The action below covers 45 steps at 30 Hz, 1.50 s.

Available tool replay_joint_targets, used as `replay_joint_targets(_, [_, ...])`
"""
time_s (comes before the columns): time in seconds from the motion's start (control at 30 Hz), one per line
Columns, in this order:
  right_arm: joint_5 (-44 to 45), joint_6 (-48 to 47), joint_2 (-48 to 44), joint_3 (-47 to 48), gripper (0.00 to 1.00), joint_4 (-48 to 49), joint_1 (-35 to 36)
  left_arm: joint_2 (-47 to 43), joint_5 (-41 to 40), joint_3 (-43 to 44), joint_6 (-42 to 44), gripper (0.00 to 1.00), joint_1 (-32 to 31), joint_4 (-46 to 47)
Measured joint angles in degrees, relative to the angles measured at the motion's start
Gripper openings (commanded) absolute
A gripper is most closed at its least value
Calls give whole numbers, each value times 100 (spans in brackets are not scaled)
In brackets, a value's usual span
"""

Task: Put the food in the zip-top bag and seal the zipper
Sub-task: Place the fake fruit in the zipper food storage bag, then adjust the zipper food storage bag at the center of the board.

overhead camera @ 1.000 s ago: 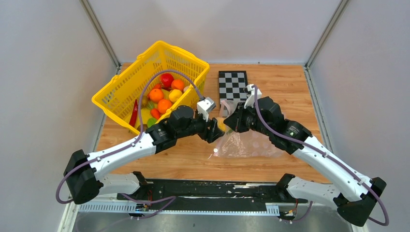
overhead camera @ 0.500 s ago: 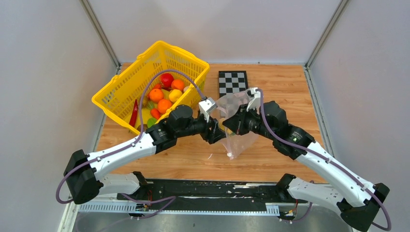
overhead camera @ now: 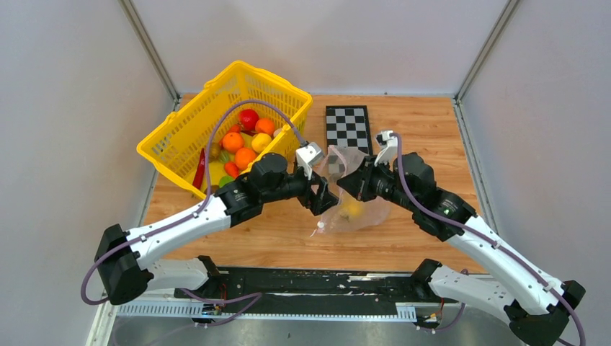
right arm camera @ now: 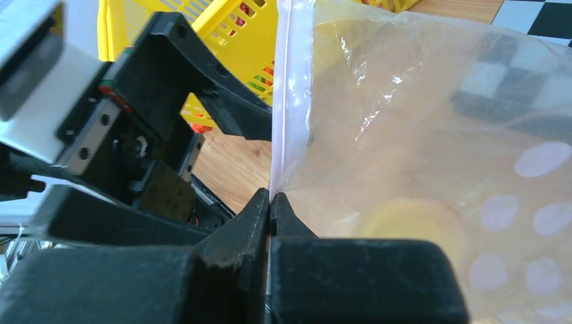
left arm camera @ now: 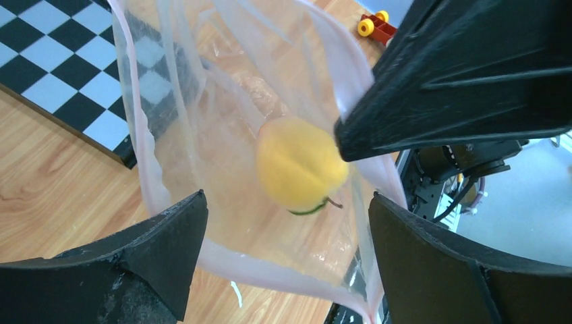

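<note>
Pinches the zip-top bag point(overhead camera: 371, 209) at the zipper point(right arm camera: 286, 88) with the right gripper point(right arm camera: 270, 202), jaws clamped flat together on that pinkish strip; holds the mouth lifted above the wooden table point(overhead camera: 425, 137), with the rest of the bag sagging down toward the boards; hangs the left gripper point(left arm camera: 287, 209) right over the open mouth, fingers point(left arm camera: 158, 250) spread wide and grasping nothing, with the near rim of the mouth running between them unpinched; shows, in the left wrist view, one piece of the food, a yellow fruit point(left arm camera: 300, 165) with a bit of green stem, slightly blurred, inside the bag below the spread fingers and clear of both; shows the same fruit from above as a yellow spot low in the bag, between the two wrists; cannot tell whether it rests on the table or hangs in the plastic; leaves the other food point(overhead camera: 245, 157), orange, red and yellow pieces, in the yellow basket point(overhead camera: 189, 122) at the far left of the table, well apart from the bag; has a checkerboard point(overhead camera: 347, 124) lying flat just beyond the bag, partly seen through the clear plastic; leaves the zipper unsealed along the mouth.
</note>
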Motion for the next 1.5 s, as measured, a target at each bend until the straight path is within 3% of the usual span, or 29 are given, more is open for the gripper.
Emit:
replay_joint_targets(0.27, [278,302,-116,-138,0,-15,-188,-564,-74,160,-2,93,-11,-317])
replay_joint_targets(0.4, [358,387,-308,-278,0,63,-264,-828,-529,186,-70,93,-15,-533])
replay_joint_targets(0.63, [358,400,-345,-286,0,125,-291,-514,-737,177,-538,91,-15,-632])
replay_joint_targets(0.73, [306,400,-328,-286,0,129,-291,-203,-686,155,-793,82,-15,-535])
replay_joint_targets(0.87, [216,387,-315,-286,0,133,-302,98,-625,144,-1012,40,-15,-525])
replay_joint_targets(0.97, [166,240,-317,-275,0,107,-308,236,-588,177,-1016,18,-15,-544])
replay_joint_targets(1.23, [748,-667,-807,208,0,-455,-315,208,-404,885,-955,2,-15,-866])
replay_joint_targets(1.5, [1506,-1222,-1587,909,0,-1043,-317,74,-26,1298,-986,0,-15,-831])
